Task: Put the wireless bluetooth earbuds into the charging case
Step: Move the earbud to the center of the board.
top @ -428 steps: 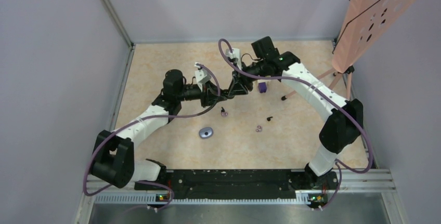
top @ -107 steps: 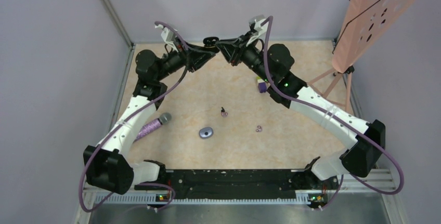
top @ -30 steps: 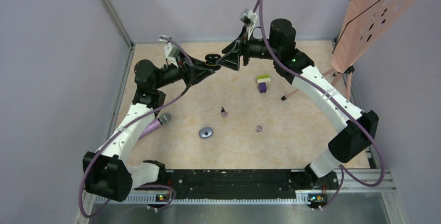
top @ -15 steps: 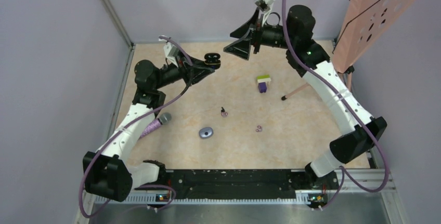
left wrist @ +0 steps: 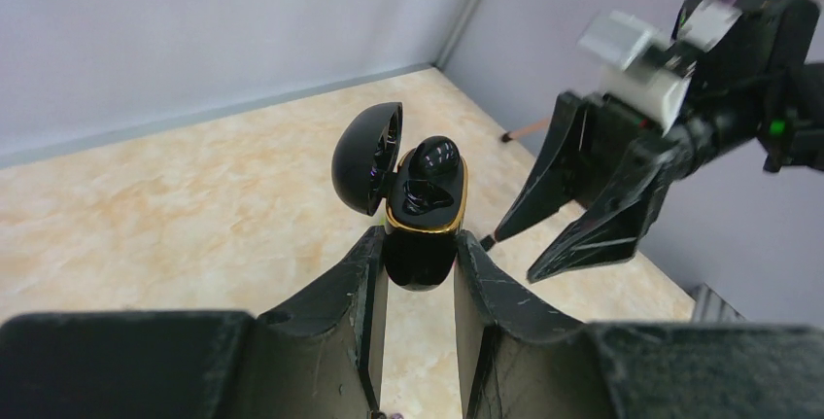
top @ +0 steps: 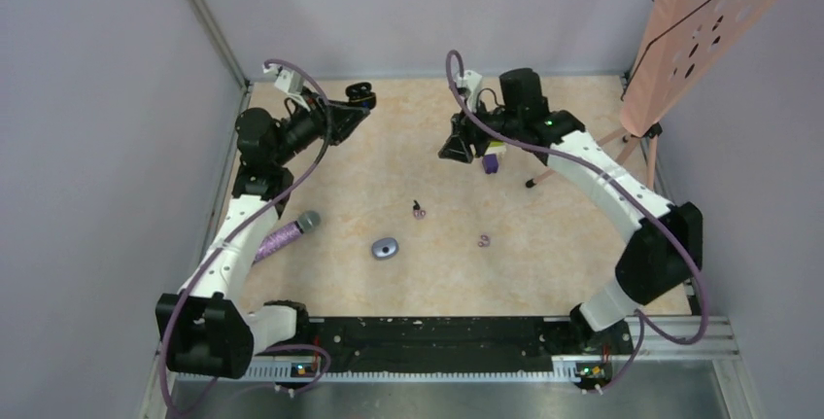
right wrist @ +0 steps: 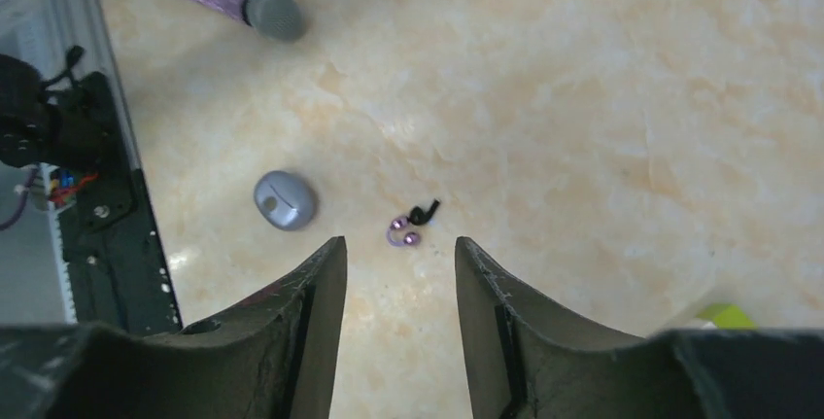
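My left gripper [left wrist: 418, 244] is shut on the black, gold-rimmed charging case [left wrist: 423, 215], held up in the air at the back left [top: 362, 96]. Its lid [left wrist: 367, 157] stands open, and a glossy black earbud [left wrist: 434, 158] sits in one well. My right gripper [right wrist: 400, 244] is open and empty, hanging over the table's middle [top: 453, 150]. Just beyond its fingertips lies a black earbud beside a small purple ring-like piece, also seen on the table [top: 419, 209]. A second purple ring-like piece lies further right.
A grey oval object [top: 386, 247] and a purple microphone [top: 287, 234] lie on the left half of the table. A green-and-purple block [top: 494, 158] sits under the right arm. A pink perforated board [top: 709, 30] leans at the back right. Walls enclose the table.
My right gripper has pulled away from the case and dropped toward the table's middle, jaws narrowing a little. The left gripper has carried the open case to the left and back.
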{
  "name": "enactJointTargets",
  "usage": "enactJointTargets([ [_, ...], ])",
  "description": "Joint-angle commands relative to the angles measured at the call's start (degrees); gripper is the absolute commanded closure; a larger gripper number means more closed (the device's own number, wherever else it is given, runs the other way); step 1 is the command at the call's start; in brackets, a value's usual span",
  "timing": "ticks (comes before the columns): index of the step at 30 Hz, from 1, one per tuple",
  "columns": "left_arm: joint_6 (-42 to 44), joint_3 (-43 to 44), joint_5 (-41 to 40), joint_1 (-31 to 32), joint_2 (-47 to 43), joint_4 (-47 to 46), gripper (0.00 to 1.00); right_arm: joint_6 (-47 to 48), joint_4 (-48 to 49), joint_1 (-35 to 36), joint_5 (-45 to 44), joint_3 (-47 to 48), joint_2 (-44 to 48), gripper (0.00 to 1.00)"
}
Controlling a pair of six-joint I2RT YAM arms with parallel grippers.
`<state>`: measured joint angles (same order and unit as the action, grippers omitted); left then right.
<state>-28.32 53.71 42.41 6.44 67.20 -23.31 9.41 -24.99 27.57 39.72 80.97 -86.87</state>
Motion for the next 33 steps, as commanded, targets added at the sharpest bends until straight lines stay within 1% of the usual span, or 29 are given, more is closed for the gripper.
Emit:
enactJointTargets([
  [1, 0.06, 2.17, -6.96, -2.78, -2.95, 5.13, 1.0, -0.93, -1.78, 1.56, -9.91, 2.23, -7.39, 0.57],
  [3, 0.55, 2.27, -7.61, -3.53, -3.24, 6.64, 1.0, -4.54, -1.54, 2.99, -13.07, 3.28, -11.42, 0.6],
  [6, 1.08, 2.23, -8.37, -4.26, -3.88, 8.34, 1.0, -7.68, -0.2, 6.17, -17.41, 3.67, -15.74, 0.59],
  [10, 1.76, 2.02, -8.93, -4.82, -4.56, 9.07, 1.0, -16.44, 0.21, 8.04, -17.47, 7.05, -22.07, 0.55],
  [15, 1.78, 1.25, -9.58, -5.33, -5.61, 9.45, 1.0, -21.2, -0.4, 10.22, -21.07, 11.03, -28.47, 0.53],
  [22, 1.71, 0.05, -10.15, -5.74, -6.72, 9.67, 1.0, -19.97, -2.42, 13.01, -24.22, 14.16, -32.65, 0.54],
  [27, 1.16, -0.85, -10.33, -5.99, -7.11, 9.02, 1.0, -18.64, -3.95, 14.5, -26.8, 14.83, -34.2, 0.62],
  [33, 0.48, -1.59, -9.91, -6.09, -7.61, 8.08, 1.0, -17.03, -5.77, 16.13, -29.37, 14.53, -35.2, 0.62],
])
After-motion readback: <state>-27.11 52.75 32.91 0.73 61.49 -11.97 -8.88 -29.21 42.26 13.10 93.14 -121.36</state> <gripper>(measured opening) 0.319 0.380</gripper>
